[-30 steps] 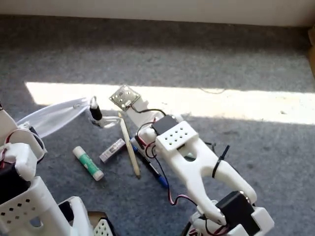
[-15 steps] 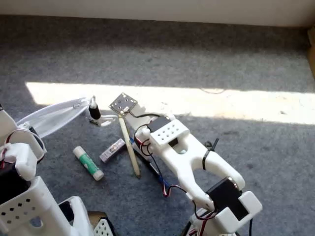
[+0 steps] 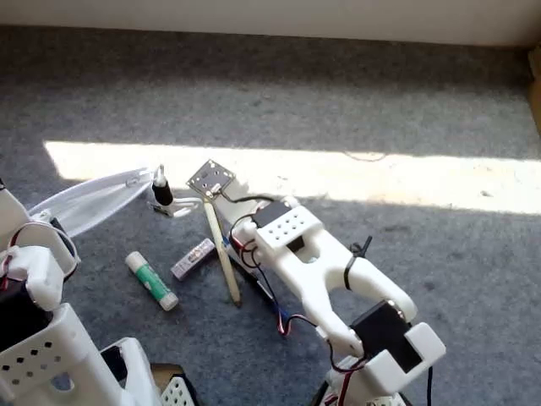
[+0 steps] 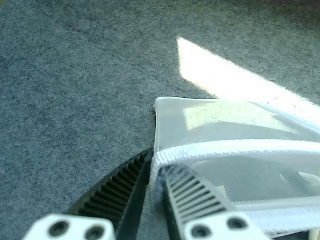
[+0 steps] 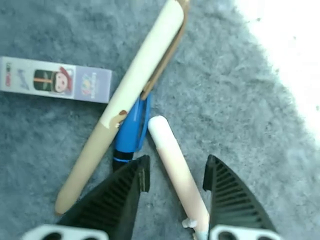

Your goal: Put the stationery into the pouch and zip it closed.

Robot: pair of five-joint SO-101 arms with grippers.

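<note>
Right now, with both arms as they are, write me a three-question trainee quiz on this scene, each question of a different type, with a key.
1. True or false: the left gripper is shut on the edge of the pouch.
2. What lies between the fingers of the open right gripper? A) a ruler B) a white pen C) scissors
3. Fill in: the blue pen lies partly under the ___ pen.
Key: 1 true; 2 B; 3 beige, the beige pen crosses over it.

Grey carpet (image 3: 380, 93), bright sunlit band (image 3: 406, 182) across; pale wall (image 3: 254, 17) behind.
</note>
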